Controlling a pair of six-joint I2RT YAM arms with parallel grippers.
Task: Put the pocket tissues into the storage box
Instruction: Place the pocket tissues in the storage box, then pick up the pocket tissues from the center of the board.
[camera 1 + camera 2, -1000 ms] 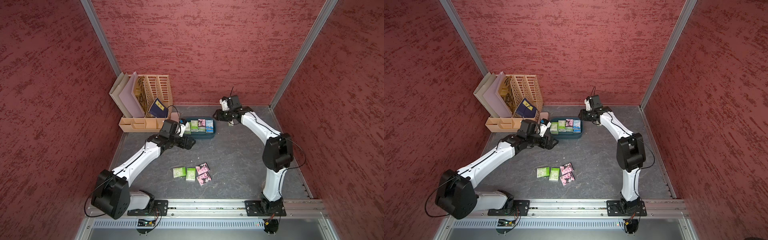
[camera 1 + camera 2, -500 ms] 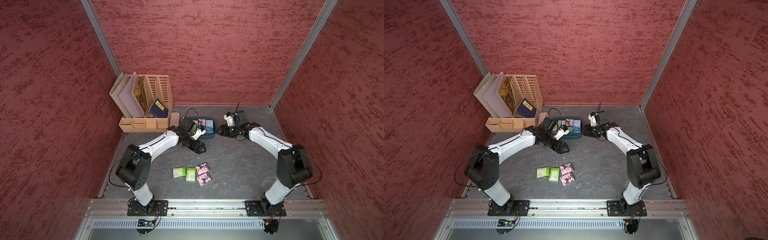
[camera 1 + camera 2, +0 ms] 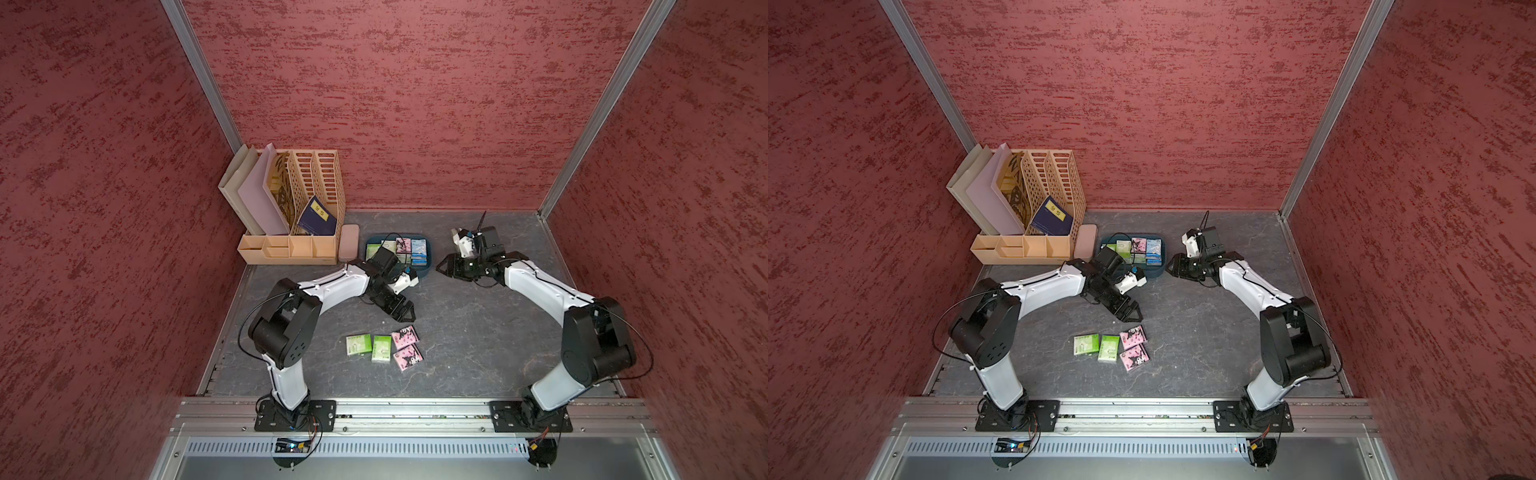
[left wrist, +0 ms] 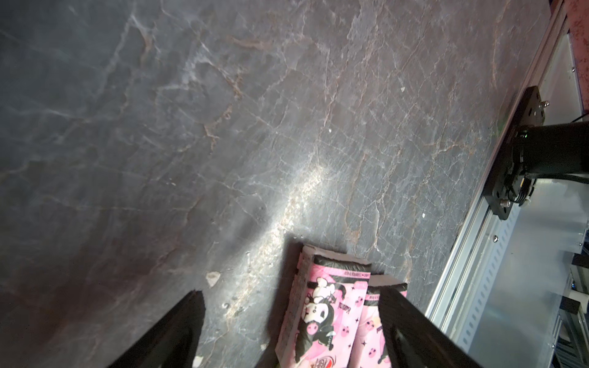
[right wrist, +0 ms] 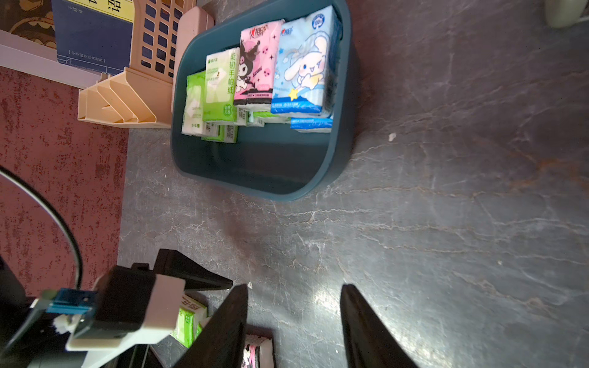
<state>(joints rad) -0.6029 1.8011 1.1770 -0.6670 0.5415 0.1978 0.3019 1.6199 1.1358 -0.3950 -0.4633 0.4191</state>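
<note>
The dark veined table (image 3: 478, 332) carries everything. The beige file organiser (image 3: 307, 195) stands at the back wall, well beyond the fingers of both arms. The teal storage box (image 3: 430, 259) lies just ahead of the right gripper (image 3: 444, 266), clear of its tips. This gripper's fingers (image 5: 366, 321) are spread, with only bare table between them. The box already holds pocket tissues (image 5: 255, 63) in green, pink and light blue, stacked at the end farther from those fingers, while the nearer part (image 5: 255, 159) is bare. The left gripper (image 3: 405, 313) angles down toward the table with its fingers (image 4: 178, 328) spread wide and gripping nothing. Just past its tips four loose packets lie close together on the table: two green ones (image 3: 358, 344) and two pink ones (image 3: 403, 336). In the left wrist view one pink packet (image 4: 322, 306) lies between the two fingers, and the second is partly hidden behind one finger.
</note>
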